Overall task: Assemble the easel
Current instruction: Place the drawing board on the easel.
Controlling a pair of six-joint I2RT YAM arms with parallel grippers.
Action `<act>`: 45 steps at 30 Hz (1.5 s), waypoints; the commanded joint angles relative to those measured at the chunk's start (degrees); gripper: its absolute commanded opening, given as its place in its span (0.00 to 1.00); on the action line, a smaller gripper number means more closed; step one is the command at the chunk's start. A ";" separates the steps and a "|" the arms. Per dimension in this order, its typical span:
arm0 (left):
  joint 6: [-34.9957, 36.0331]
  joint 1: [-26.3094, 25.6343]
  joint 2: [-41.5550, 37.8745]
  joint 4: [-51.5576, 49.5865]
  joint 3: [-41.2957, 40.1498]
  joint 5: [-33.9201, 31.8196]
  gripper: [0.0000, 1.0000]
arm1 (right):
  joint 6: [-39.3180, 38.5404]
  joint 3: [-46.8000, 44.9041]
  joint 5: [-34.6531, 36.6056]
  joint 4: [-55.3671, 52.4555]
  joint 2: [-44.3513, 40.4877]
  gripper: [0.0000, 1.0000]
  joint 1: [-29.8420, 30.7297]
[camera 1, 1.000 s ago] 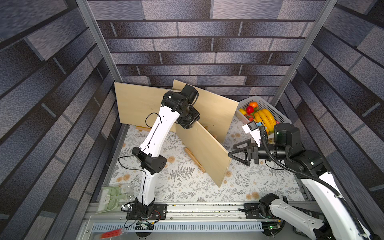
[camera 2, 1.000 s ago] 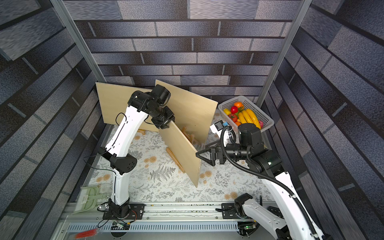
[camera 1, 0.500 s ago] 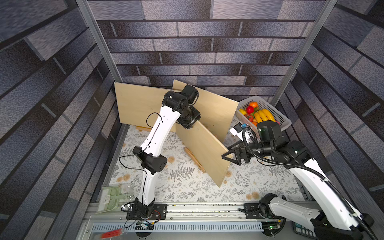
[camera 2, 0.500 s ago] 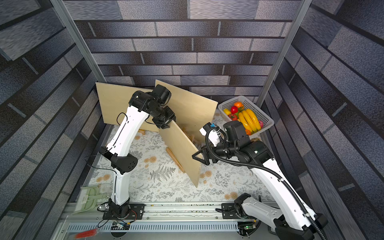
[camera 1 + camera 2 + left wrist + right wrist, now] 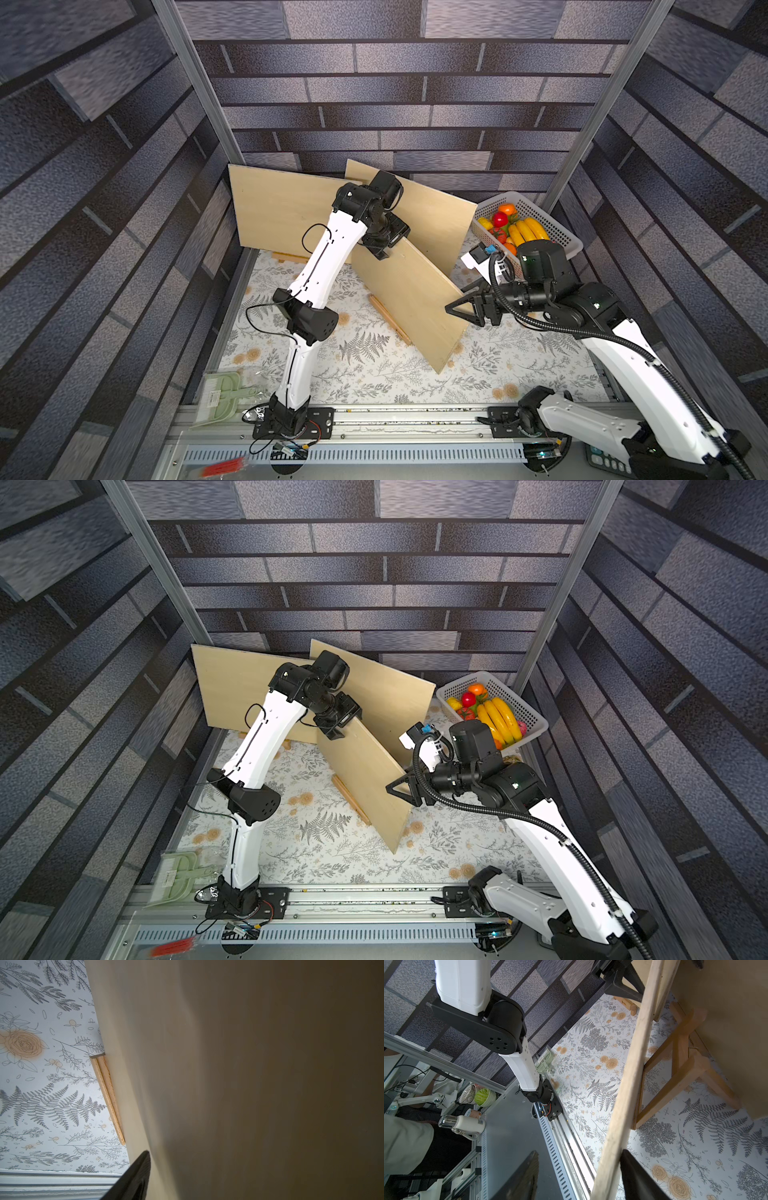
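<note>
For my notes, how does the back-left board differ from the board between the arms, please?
The back-left board stands along the rear wall; the middle board runs diagonally forward. No gripper touches the back-left board; the left gripper and right gripper sit at the middle board's edges. Both are pale wood.

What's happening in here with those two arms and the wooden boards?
Two robot arms are setting a board on a small easel. The left gripper is at the board's top corner; the right gripper straddles its side edge, jaws open, not yet clamped. Two more boards stand at the back.
</note>
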 commanded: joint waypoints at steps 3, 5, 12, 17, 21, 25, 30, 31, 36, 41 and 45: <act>0.53 0.91 1.51 -1.57 -1.10 -1.65 0.84 | -0.41 -1.49 -1.61 2.24 -0.25 0.57 0.43; 0.67 1.14 1.19 -1.61 -1.21 -1.82 0.93 | -0.50 -2.21 -1.42 2.86 -0.11 0.55 0.43; 1.88 1.30 -0.41 -1.66 -1.21 -2.53 1.00 | -0.80 -3.69 0.58 3.73 0.43 0.54 0.43; 2.52 1.19 -1.74 -0.88 -1.26 -2.66 1.00 | -0.84 -4.97 0.97 3.94 0.75 0.54 0.43; 3.69 0.58 -3.39 0.57 -1.26 -3.31 1.00 | -1.60 -6.93 3.05 4.04 0.76 0.58 0.43; 5.17 0.22 -5.39 2.22 -1.37 -4.01 1.00 | -3.17 -7.87 6.74 3.58 0.71 0.64 0.22; 7.62 0.74 -6.24 4.00 -1.54 -2.04 1.00 | -3.31 -8.15 8.59 3.58 1.29 0.65 0.26; 8.21 0.72 -6.33 4.71 -1.57 -1.64 1.00 | -3.40 -8.15 9.02 3.66 1.26 0.65 0.25; 9.13 1.03 -6.63 7.90 -1.47 0.94 1.00 | -3.73 -8.37 10.24 3.24 1.15 0.68 0.16; 10.48 2.05 -8.46 9.48 -1.44 2.64 1.00 | -5.59 -9.42 11.73 2.17 1.65 0.74 -0.70; 11.80 3.30 -10.38 8.62 -1.44 2.67 1.00 | -5.42 -10.52 11.64 3.22 1.55 0.78 -1.61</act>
